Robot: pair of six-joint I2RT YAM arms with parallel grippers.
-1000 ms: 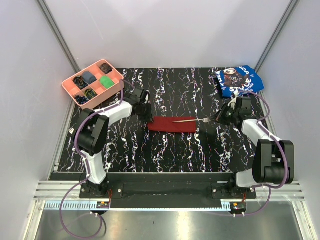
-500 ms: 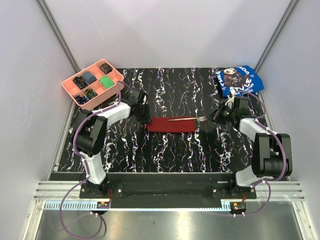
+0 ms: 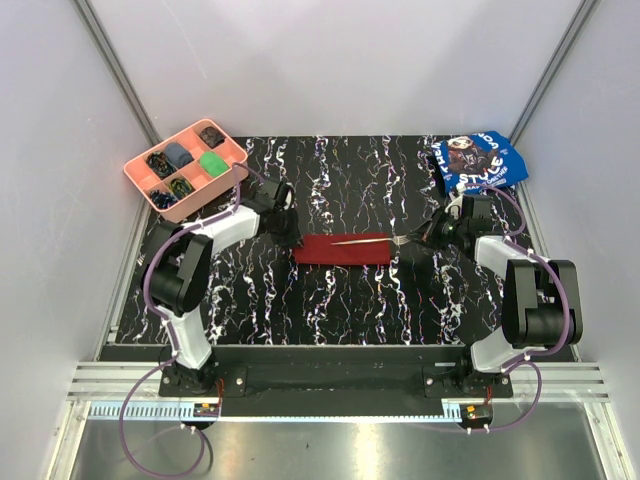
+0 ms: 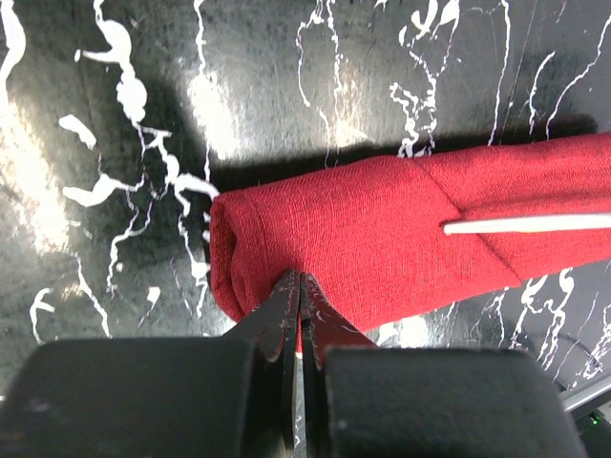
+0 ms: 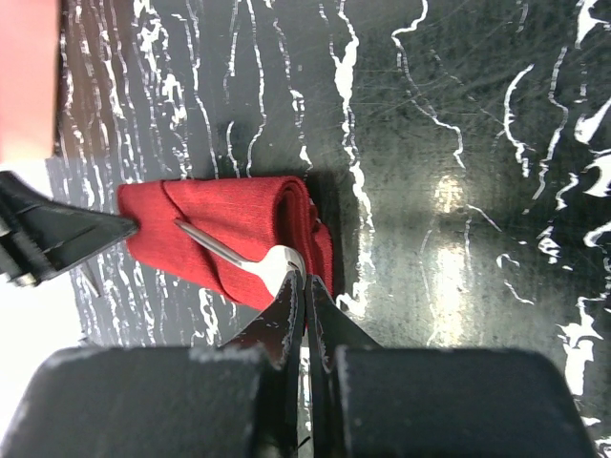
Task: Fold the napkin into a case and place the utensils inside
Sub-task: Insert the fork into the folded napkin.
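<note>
The case (image 3: 343, 249) lies at the middle of the table (image 3: 330, 310), its left end pinched by the clenched left gripper (image 4: 299, 286). The right gripper (image 5: 304, 284) grasps the fork (image 5: 234, 250) by its head, with the handle over the cloth. The insertion step seems to be in hand, and next the handle must slide under the fold.

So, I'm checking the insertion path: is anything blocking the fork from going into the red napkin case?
Nothing visible does. The fork, held by the right tool, lies on the case with its handle tip at the diagonal fold; the left tool pinches the case's opposite end, apart from the fork.
</note>
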